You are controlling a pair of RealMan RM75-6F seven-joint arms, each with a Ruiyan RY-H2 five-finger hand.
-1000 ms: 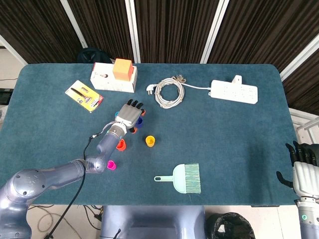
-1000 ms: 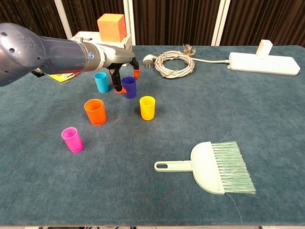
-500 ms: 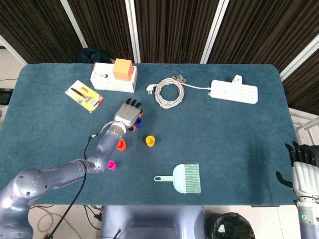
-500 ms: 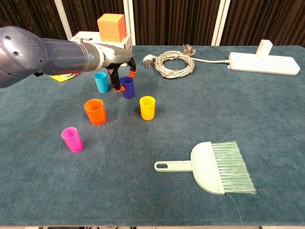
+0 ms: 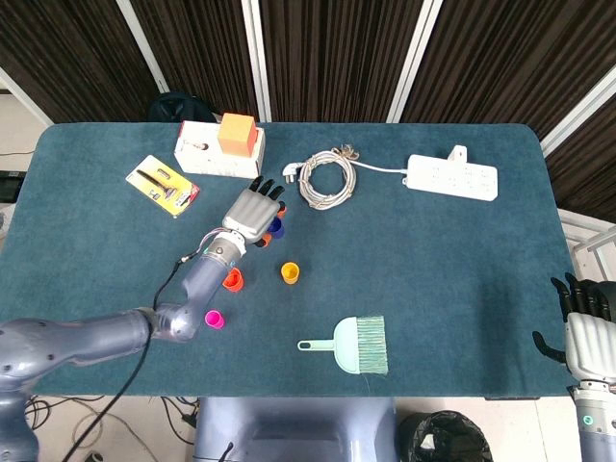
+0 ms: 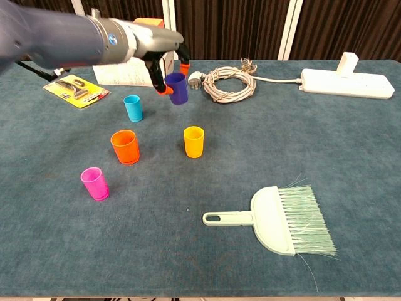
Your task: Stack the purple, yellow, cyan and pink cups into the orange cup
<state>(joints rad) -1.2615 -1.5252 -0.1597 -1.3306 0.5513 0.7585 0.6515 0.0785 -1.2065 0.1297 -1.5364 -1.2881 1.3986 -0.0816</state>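
Lifted off table since earlier: purple cup [image 6: 177, 88], upright, mouth up; left hand [image 6: 156, 47] grasping it

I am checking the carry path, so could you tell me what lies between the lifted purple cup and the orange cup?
Only bare table; the left hand holds the purple cup up, the orange cup nearer. Chest view.

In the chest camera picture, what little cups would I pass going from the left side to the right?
pink cup → orange cup → cyan cup → purple cup, lifted off the table in the left hand → yellow cup.
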